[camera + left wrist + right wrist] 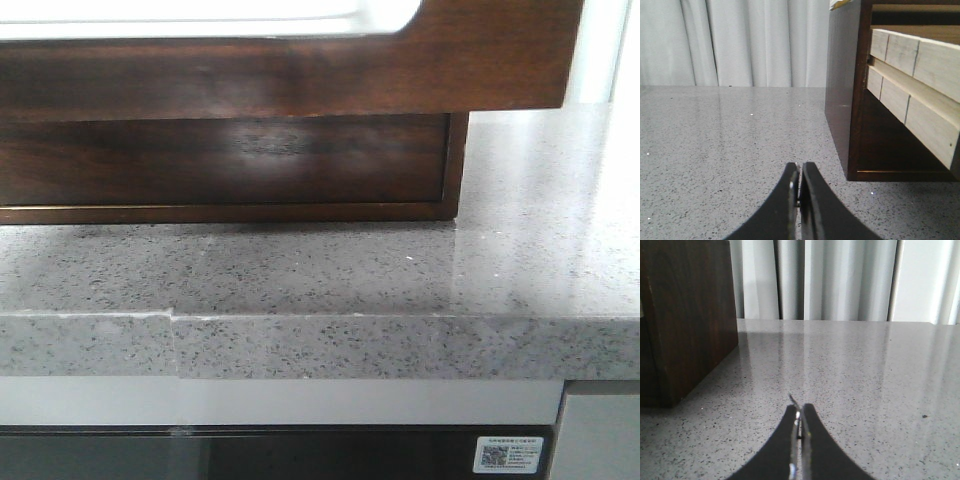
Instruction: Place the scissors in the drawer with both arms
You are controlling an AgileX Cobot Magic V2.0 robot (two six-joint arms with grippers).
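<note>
The drawer (300, 75), glossy dark brown with a wide rounded cutout along its top edge, stands pulled out and fills the top of the front view. Its pale wooden side (920, 60) shows in the left wrist view, sticking out of the dark cabinet (842, 90). The scissors are out of view. My left gripper (800, 167) is shut and empty, low over the counter beside the cabinet's corner. My right gripper (800, 407) is shut too, holding nothing, with the cabinet's side (687, 315) off to one side. Neither gripper shows in the front view.
The cabinet stands on a grey speckled stone counter (330, 280) whose front edge (320, 345) runs across the front view. A lower dark drawer front (230, 160) sits under the pulled-out drawer. White curtains (830, 280) hang behind the counter.
</note>
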